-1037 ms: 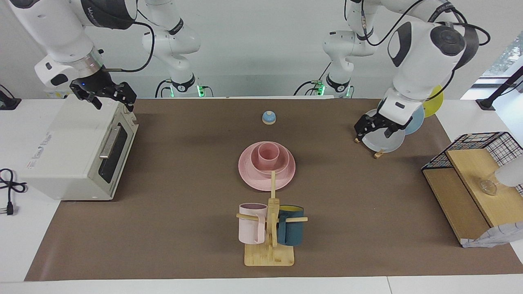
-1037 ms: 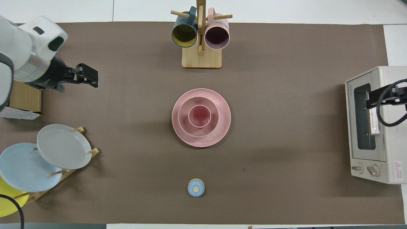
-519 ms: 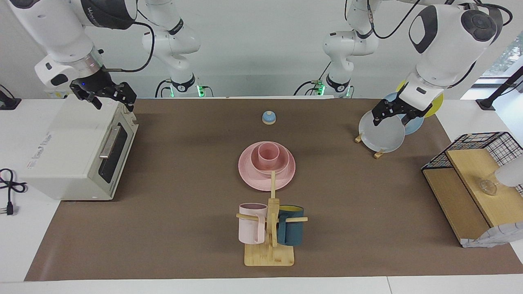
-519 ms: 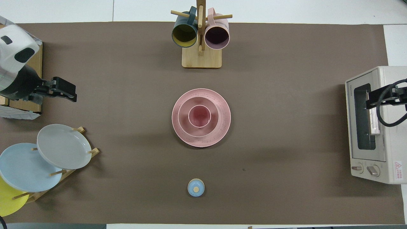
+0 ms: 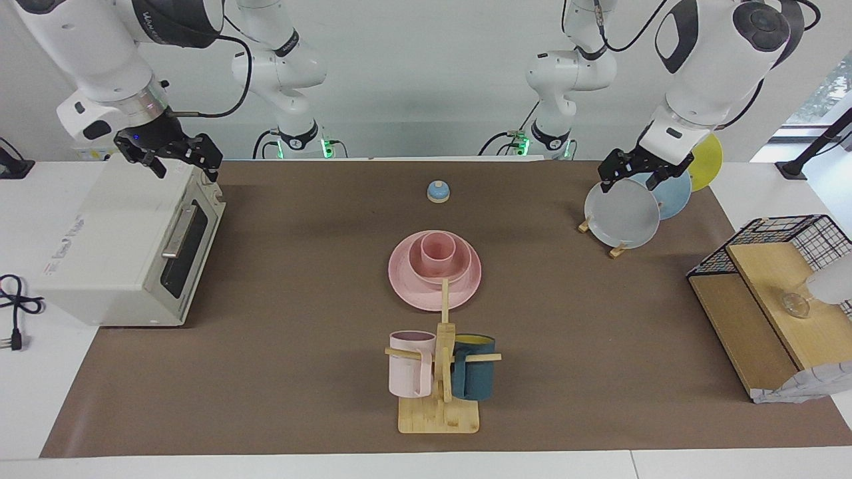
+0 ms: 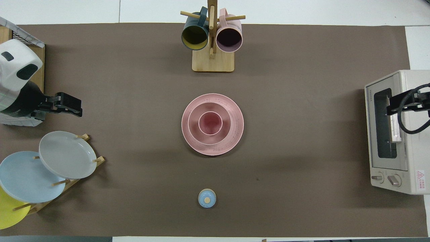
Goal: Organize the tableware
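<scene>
Centrally on the brown table mat sits the matte pink tableware as one nested stack: the wide flat round pink plate lies on the mat, the smaller deep pink bowl rests in it, and the small handleless tapered pink cup stands upright inside the bowl. This stack lies between the small blue round bell, nearer the robots, and the wooden mug stand farther out. The left gripper hangs in the air above the upright grey round plate in the wooden rack, holding nothing; whether its fingers are parted I cannot tell. The right gripper hovers over the white toaster oven, empty, its fingers likewise unreadable.
</scene>
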You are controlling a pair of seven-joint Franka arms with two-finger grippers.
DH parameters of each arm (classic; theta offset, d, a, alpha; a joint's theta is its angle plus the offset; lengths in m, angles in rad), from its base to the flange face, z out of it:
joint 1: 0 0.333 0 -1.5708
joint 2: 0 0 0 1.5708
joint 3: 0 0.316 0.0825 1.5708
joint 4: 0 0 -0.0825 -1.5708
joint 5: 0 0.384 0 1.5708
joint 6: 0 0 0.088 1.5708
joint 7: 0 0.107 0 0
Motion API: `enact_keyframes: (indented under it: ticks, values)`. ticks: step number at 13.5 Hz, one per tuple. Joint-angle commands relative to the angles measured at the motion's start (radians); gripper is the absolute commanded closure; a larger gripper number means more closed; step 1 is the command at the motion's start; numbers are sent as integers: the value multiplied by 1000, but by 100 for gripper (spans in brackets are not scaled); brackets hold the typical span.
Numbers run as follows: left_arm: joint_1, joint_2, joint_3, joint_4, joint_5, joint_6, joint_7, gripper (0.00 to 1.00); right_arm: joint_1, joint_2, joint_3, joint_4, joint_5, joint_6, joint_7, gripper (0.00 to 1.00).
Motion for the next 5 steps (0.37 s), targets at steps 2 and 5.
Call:
enact_keyframes:
  ticks: [2, 5]
  values:
    - [-7, -9, 6, 7, 7, 12, -14, 0, -4, -26, 2, -27, 19, 1, -9, 0]
    - [-3, -9, 6, 4, 4, 11, -14, 0, -4, -24, 2, -27, 19, 1, -9, 0]
